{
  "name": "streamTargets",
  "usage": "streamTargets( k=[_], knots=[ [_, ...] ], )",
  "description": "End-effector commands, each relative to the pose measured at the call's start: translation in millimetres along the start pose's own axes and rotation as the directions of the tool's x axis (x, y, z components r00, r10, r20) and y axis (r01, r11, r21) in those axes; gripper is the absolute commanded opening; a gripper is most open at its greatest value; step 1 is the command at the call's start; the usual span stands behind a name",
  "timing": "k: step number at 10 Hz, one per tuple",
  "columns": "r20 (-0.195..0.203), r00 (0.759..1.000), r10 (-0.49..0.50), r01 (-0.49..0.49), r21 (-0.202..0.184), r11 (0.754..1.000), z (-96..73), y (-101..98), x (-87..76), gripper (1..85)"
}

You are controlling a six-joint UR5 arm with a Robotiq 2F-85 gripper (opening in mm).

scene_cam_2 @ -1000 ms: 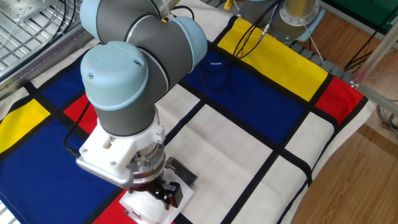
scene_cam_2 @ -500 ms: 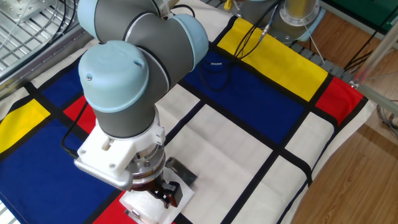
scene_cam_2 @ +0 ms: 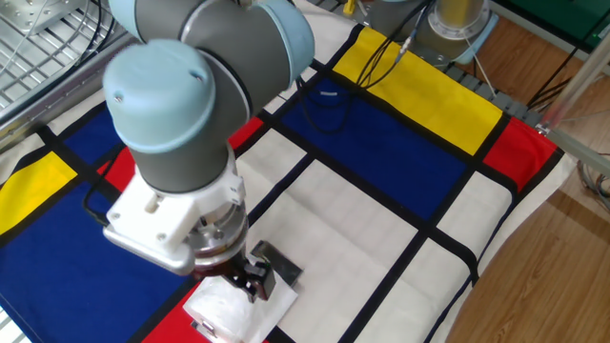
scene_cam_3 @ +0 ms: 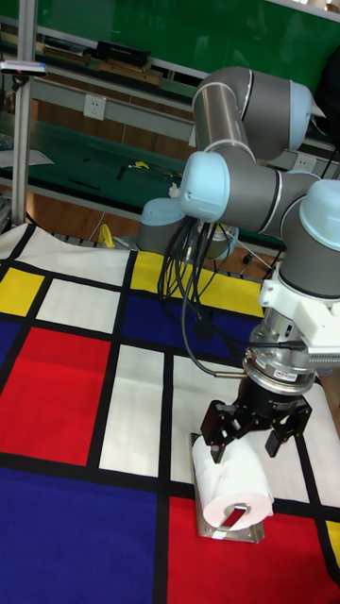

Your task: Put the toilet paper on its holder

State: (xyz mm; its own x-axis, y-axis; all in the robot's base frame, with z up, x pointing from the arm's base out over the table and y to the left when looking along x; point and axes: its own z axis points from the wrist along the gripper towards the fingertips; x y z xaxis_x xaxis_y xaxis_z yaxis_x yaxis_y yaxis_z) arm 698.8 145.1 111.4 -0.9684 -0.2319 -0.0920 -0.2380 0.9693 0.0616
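The white toilet paper (scene_cam_3: 229, 481) lies on its side on the chrome holder (scene_cam_3: 247, 535), near the cloth's front edge. A slim metal bar shows at the mouth of the roll's core. My gripper (scene_cam_3: 247, 444) hangs just above the roll, open, with one black finger (scene_cam_3: 216, 429) off each side of the roll's top. In the fixed view the arm's wrist hides much of this. There the gripper (scene_cam_2: 251, 283) shows as a dark shape over the toilet paper (scene_cam_2: 229, 307), with a corner of the holder (scene_cam_2: 282, 266) sticking out behind.
The table is covered by a cloth (scene_cam_2: 381, 191) of blue, red, yellow and white panels with black lines. Black cables (scene_cam_3: 184, 302) hang from the arm. The robot's base (scene_cam_2: 457, 24) stands at the far edge, and wooden floor (scene_cam_2: 562, 238) lies to the right.
The wrist has shifted left and a little up. More of the white roll now shows below the gripper. The roll and holder have stayed in place.
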Motion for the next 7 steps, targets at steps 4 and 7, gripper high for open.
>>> streamTargets(
  k=[4,7],
  knots=[
    [-0.078,0.995,0.062,-0.060,0.023,0.998,-7.3,-9.7,23.1,1.3],
    [-0.068,0.988,0.140,-0.136,0.064,0.989,-7.5,-18.9,22.3,1.3]
  ],
)
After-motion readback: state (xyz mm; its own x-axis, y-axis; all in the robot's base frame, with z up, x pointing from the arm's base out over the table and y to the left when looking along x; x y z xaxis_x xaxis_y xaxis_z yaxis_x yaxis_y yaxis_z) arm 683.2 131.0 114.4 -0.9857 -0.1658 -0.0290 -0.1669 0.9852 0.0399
